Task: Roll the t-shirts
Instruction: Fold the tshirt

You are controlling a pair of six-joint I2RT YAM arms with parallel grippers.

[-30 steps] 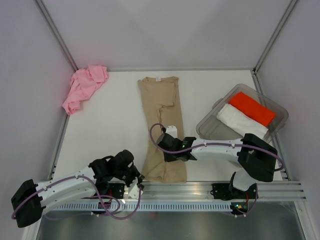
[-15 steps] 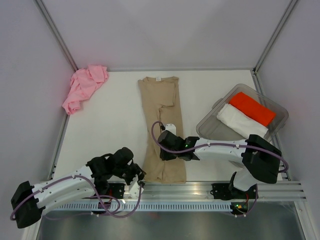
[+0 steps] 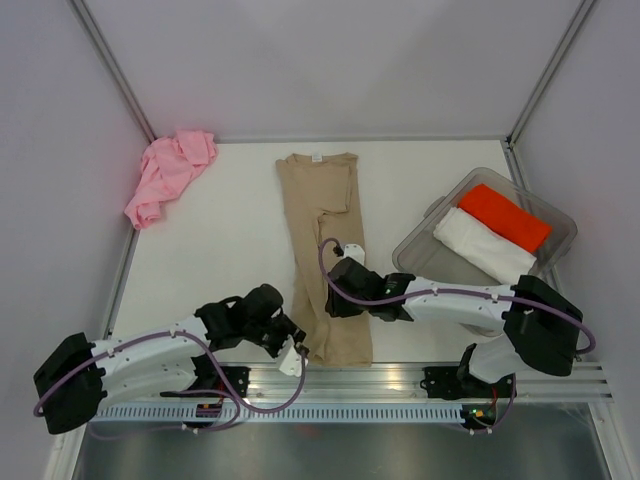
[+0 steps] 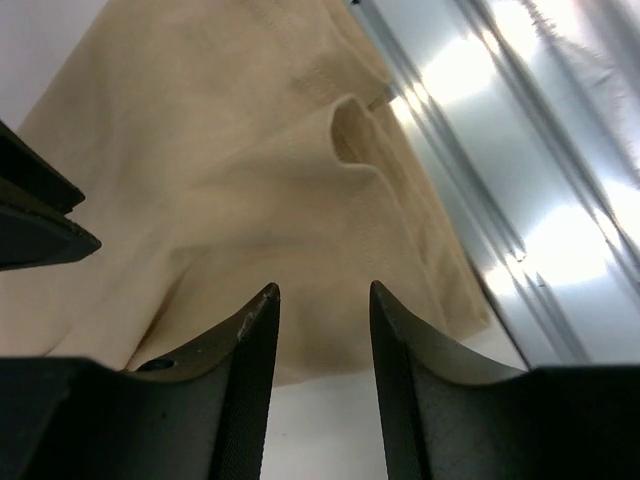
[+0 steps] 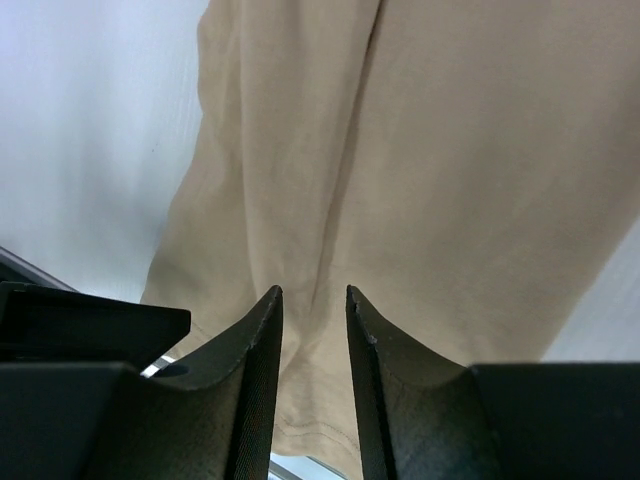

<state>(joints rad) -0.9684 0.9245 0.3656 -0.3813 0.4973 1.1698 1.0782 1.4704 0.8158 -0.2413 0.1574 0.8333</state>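
Observation:
The tan-beige t-shirt (image 3: 322, 250) lies folded in a long strip down the middle of the table. My left gripper (image 3: 296, 350) is open and empty at the strip's near left corner; in the left wrist view (image 4: 322, 292) the tan cloth (image 4: 260, 180) lies just ahead of its fingers. My right gripper (image 3: 332, 303) is open and empty, low over the strip's near part; in the right wrist view (image 5: 312, 292) the tan cloth (image 5: 450, 180) fills most of the frame. The pink t-shirt (image 3: 168, 175) is crumpled at the back left. The red t-shirt (image 3: 505, 217) and white t-shirt (image 3: 482, 244) lie rolled in the tub.
The clear plastic tub (image 3: 425, 248) stands at the right. A metal rail (image 3: 400, 380) runs along the near edge, right in front of the shirt's hem, and also shows in the left wrist view (image 4: 500, 150). Frame posts and walls close in the table's sides.
My left gripper has moved right, up to the tan shirt's near left corner. My right arm has risen slightly over the shirt. The shirts have not moved.

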